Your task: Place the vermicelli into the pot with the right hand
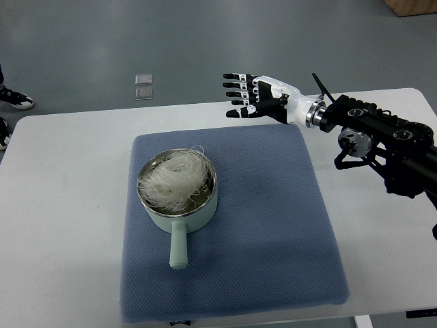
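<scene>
A pale green pot (183, 217) with a handle pointing toward me sits on the blue mat (273, 232), left of centre. A white nest of vermicelli (175, 179) lies inside the pot, filling its steel bowl. My right hand (249, 96) hovers above the mat's far edge, up and to the right of the pot, well apart from it. Its fingers are spread flat, pointing left, and hold nothing. The black right arm (382, 133) enters from the right edge. No left arm shows.
The mat lies on a white table (61, 205). Beyond the table's far edge, two small pale square plates lie on the grey floor. A person's shoes (13, 99) show at the left edge. A brown box corner (413, 7) is top right.
</scene>
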Robot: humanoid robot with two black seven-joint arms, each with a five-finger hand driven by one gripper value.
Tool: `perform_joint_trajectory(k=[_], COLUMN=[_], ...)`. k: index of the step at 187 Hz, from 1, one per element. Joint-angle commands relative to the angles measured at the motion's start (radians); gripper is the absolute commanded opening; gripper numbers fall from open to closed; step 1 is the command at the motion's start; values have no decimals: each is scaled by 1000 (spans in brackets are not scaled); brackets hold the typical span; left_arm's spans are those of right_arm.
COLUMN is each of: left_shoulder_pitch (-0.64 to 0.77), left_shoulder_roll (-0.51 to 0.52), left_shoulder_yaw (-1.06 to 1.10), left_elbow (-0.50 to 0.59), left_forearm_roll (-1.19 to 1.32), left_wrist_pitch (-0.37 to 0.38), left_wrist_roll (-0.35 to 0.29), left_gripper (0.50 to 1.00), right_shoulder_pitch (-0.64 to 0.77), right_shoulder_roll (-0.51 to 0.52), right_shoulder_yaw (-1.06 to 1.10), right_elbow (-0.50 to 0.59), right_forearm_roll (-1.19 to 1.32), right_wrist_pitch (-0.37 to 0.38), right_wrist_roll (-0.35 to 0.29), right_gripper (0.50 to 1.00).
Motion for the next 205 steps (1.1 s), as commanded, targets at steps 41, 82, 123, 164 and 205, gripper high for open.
perform_joint_trajectory(k=[41, 82, 123, 164, 205], left_shoulder_pitch=[0, 0, 0, 0, 0], left_shoulder_roll=[0, 0, 0, 0, 0], left_shoulder_yaw=[0, -2, 0, 0, 0], left_elbow=[0, 0, 0, 0, 0], left_forearm_roll=[0, 0, 0, 0, 0], left_wrist_pitch=[0, 0, 0, 0, 0], left_wrist_roll=[0, 0, 0, 0, 0], left_gripper=[1000, 1000, 1000, 1000, 1000], right_shoulder_pitch=[-35, -70, -104, -122, -143], right_shoulder_roll=[0, 3, 3, 0, -11], right_shoulder_yaw=[43, 49, 109, 118, 119], right_elbow=[-81, -85, -86, -86, -85], right_forearm_roll=[299, 344, 365, 356, 353], right_wrist_pitch=[-18, -29, -43, -17, 47], right_wrist_roll=[-85, -75, -70, -72, -72], right_gripper=[924, 924, 924, 926, 926])
